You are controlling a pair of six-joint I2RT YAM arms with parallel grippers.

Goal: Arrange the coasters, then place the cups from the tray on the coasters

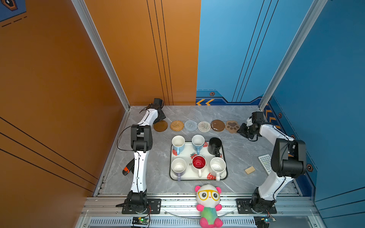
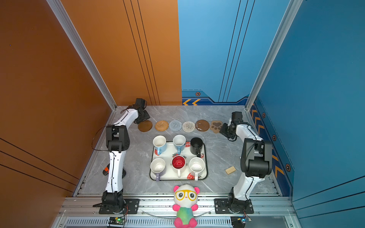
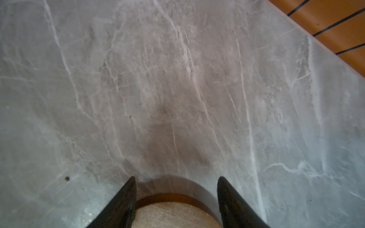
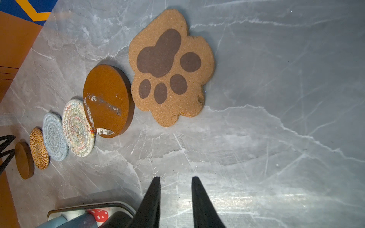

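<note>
Six coasters lie in a row at the back: brown disc (image 1: 160,126), rattan (image 1: 177,125), grey-blue (image 1: 190,125), beige (image 1: 204,126), scuffed brown disc (image 4: 107,98), paw print (image 4: 169,67). In front, the strawberry tray (image 1: 194,179) carries six cups: two light blue (image 1: 178,142) (image 1: 198,141), black (image 1: 214,145), lavender (image 1: 178,165), red-lined (image 1: 198,162), speckled (image 1: 217,166). My left gripper (image 3: 174,177) is open, its fingers either side of the left brown disc's (image 3: 173,212) far edge. My right gripper (image 4: 175,177) hangs beside the paw coaster, narrowly open over bare table.
A panda plush (image 1: 208,203) sits at the table's front edge. A remote (image 1: 265,162) and a small wooden block (image 1: 249,170) lie right of the tray. An orange-and-black tool (image 1: 127,169) lies behind the left arm. Walls close the back and both sides.
</note>
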